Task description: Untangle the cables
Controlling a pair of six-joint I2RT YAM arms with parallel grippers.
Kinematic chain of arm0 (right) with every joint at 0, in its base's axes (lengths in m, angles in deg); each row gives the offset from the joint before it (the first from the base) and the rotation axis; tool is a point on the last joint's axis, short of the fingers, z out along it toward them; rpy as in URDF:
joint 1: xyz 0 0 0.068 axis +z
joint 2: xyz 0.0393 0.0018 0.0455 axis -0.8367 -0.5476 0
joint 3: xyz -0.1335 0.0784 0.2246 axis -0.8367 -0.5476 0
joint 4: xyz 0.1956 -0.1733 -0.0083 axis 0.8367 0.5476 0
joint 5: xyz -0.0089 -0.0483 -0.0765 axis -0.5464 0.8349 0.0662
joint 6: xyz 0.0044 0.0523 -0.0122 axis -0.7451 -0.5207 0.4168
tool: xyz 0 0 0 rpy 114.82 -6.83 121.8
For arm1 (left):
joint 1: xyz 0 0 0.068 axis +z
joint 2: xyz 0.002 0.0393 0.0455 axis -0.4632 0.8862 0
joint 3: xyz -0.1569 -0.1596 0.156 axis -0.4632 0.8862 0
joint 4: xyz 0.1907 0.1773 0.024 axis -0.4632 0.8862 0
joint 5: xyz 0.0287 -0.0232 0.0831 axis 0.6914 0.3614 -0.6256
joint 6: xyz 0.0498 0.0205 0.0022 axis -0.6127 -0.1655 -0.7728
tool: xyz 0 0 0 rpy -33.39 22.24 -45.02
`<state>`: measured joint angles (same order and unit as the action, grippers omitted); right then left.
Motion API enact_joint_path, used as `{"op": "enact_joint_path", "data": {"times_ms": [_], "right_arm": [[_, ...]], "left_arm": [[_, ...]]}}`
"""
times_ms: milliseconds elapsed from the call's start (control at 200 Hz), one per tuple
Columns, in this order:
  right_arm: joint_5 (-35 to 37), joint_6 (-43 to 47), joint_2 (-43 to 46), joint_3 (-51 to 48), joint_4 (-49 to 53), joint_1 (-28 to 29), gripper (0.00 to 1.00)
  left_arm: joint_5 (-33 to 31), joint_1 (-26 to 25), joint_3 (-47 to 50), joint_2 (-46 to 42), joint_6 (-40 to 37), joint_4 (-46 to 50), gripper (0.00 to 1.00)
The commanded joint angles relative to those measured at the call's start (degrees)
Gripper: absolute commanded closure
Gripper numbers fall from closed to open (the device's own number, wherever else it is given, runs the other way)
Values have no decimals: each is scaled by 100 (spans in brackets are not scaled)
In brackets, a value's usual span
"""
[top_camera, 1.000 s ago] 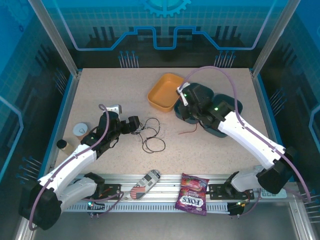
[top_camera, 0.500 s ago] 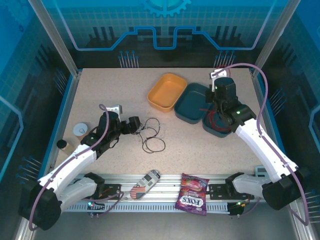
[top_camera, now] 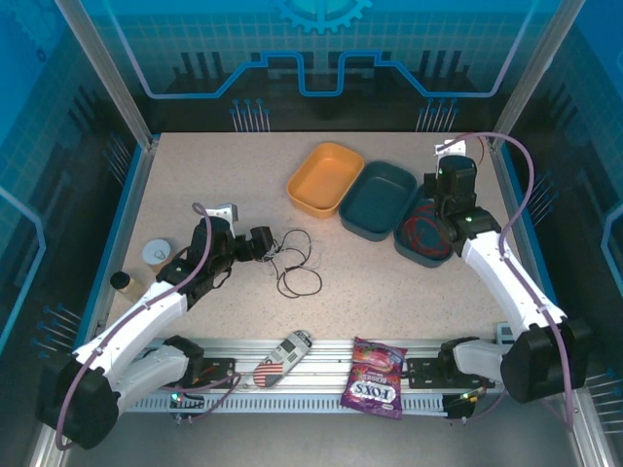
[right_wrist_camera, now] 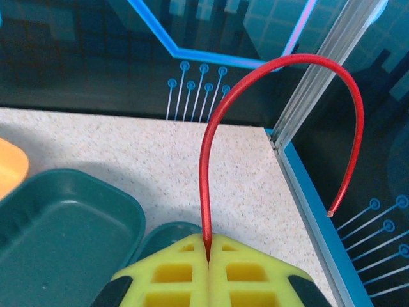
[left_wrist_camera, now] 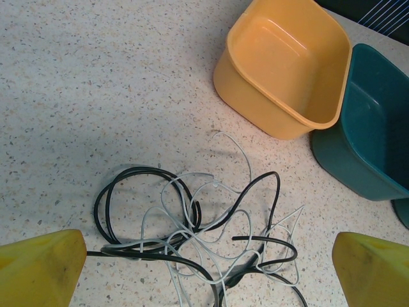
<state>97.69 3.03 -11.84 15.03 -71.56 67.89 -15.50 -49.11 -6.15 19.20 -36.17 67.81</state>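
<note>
The right tool (right_wrist_camera: 208, 246) pinches the red cable (right_wrist_camera: 211, 160) above the bin (top_camera: 403, 249), where the rest of it coils. The black cable (left_wrist_camera: 137, 171) and white cable (left_wrist_camera: 240, 151) lie knotted on the surface (left_wrist_camera: 96, 77), just ahead of the spread left tool (left_wrist_camera: 206, 272), so the left arm is nearer.

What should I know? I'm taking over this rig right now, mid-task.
Left gripper: open, above the tangle, holding nothing.
Right gripper: shut on the red cable, above the far-right teal bin.
Done: the red cable is apart from the other two, and its coil lies in that bin.
Left: the black cable and white cable lie tangled together on the table beside the orange bin. Separate them.
</note>
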Motion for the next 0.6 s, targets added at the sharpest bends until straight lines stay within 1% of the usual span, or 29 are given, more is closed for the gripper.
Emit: {"op": "enact_joint_path", "data": {"times_ms": [0, 185, 400, 595], "right_arm": [[-111, -179, -157, -254, -283, -98, 100], [-428, -686, -368, -530, -133, -105, 100], [-657, -1558, -491, -558, 645, -94, 100], [-919, -2003, -702, -525, 1130, -98, 100]], "left_arm": [[129, 42, 75, -78, -72, -95, 1], [138, 47, 79, -92, -86, -73, 1], [120, 46, 108, -93, -90, -93, 1], [153, 43, 119, -57, -81, -129, 1]]}}
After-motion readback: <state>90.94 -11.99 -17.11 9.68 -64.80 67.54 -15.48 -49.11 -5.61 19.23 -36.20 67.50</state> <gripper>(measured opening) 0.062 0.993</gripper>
